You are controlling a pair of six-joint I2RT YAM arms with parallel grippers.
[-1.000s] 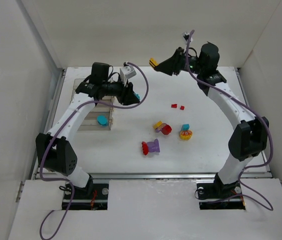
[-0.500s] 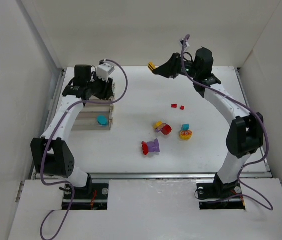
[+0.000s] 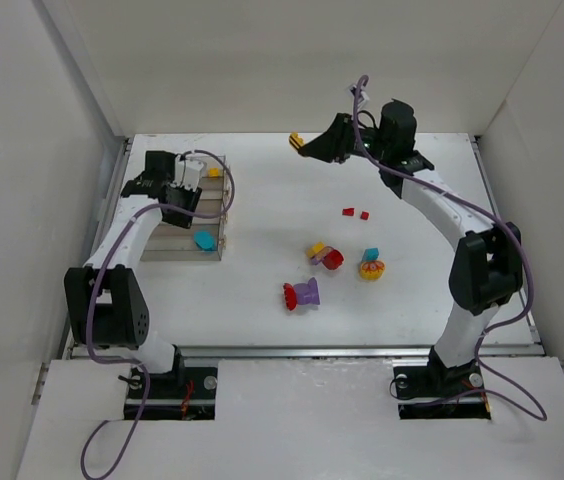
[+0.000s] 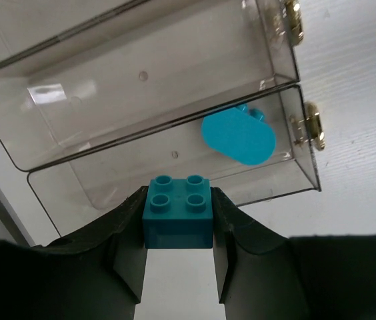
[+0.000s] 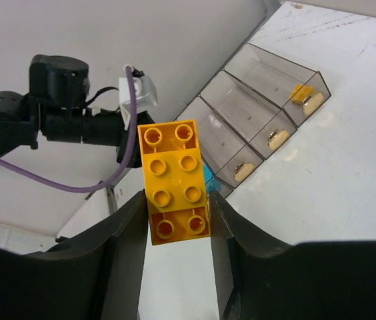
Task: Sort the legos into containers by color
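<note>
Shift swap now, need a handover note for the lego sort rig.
Left gripper: shut on cyan two-by-two plastic brick, over the clear plastic four-bin row.
Right gripper: shut on yellow two-by-four plastic brick, raised.
Done: one cyan piece in nearest bin, one yellow piece in farthest.
To do: both held bricks, two small red bricks, three mixed-colour clumps on the white table.
</note>
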